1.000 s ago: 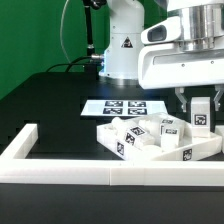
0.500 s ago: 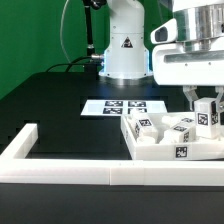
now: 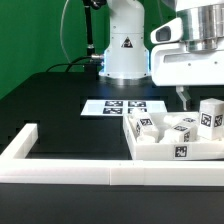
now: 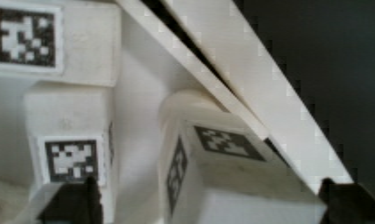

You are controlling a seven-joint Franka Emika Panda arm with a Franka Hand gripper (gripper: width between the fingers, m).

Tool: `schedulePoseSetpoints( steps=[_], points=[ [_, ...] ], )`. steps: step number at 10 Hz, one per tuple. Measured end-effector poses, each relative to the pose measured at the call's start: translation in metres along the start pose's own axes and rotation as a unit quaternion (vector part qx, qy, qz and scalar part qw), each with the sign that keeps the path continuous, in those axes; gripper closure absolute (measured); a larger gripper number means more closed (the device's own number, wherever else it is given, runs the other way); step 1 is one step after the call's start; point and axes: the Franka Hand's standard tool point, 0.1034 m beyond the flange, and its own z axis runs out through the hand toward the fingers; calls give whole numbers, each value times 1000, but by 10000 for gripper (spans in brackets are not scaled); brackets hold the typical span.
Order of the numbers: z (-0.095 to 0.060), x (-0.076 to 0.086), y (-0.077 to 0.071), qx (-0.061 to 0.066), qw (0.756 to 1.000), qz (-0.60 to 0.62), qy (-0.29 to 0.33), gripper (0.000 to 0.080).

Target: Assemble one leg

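Observation:
The white tray-like piece lies at the exterior view's lower right with several tagged white legs in it. One leg stands upright at its right end. My gripper hangs just above and beside that leg, open, with one finger showing left of it. In the wrist view the gripper has its dark fingertips wide apart on either side of this leg, not pressing it. Another leg lies beside it. The tray's rim runs diagonally past.
The marker board lies flat behind the tray. A long white border bar runs along the front and a shorter one along the left. The robot base stands at the back.
The tray with the legs slid toward the exterior view's right. My gripper then opened and let go of the upright leg; the leg stays standing.

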Motion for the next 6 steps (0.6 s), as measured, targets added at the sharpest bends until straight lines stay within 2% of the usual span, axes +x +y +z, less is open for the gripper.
schedulePoseSetpoints(
  steps=[3, 4, 5, 6],
  points=[
    [1, 0, 1, -2, 992, -125, 1, 152],
    [2, -2, 0, -6, 983, -185, 2, 152],
    [1, -3, -3, -16, 965, -260, 5, 151],
    [0, 0, -3, -19, 947, -321, 5, 151]
  ],
)
